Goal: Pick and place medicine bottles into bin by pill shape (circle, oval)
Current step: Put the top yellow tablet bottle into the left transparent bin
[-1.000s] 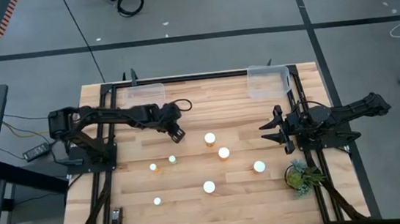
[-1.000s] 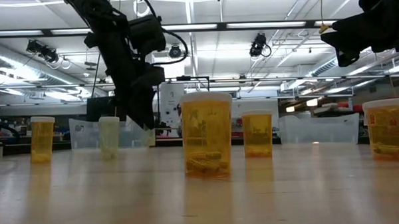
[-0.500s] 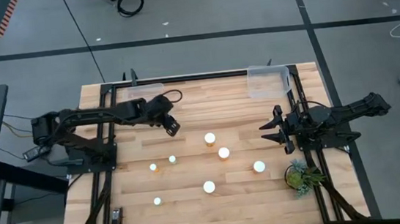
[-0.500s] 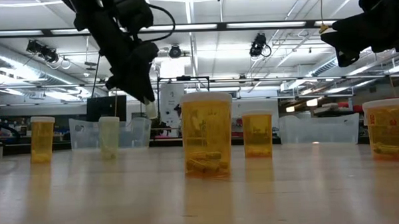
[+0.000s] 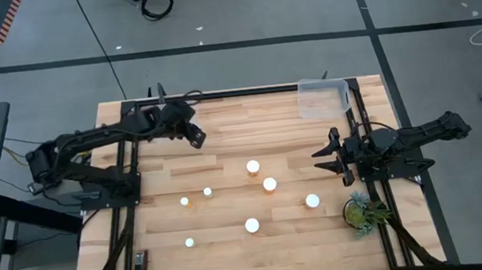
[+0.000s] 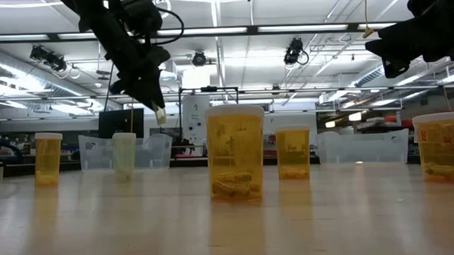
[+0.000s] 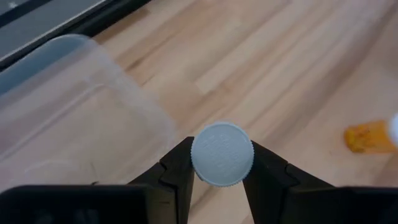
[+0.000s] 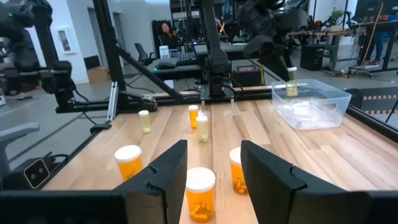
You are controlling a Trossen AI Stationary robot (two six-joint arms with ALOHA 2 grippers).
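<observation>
My left gripper point(image 5: 196, 137) is shut on a narrow pale medicine bottle point(image 7: 222, 154) with a white cap. It hangs above the table at the back left. In the left wrist view the clear bin point(image 7: 62, 118) lies just beyond the held bottle. Several more medicine bottles stand mid-table, among them one point(image 5: 252, 166), another point(image 5: 270, 184) and a third point(image 5: 312, 201). The second clear bin point(image 5: 322, 99) sits at the back right. My right gripper point(image 5: 321, 158) waits at the right edge, its fingers apart with nothing between them.
A green plant point(image 5: 364, 210) stands at the front right, by the right arm's base. Black frame rails run along the table's back and sides. Small bottles point(image 5: 189, 242) stand toward the front left. An orange bottle point(image 7: 370, 135) shows beyond the left gripper.
My left gripper has carried the bottle back and to the left, toward the back left bin, and risen slightly. The right arm has not moved.
</observation>
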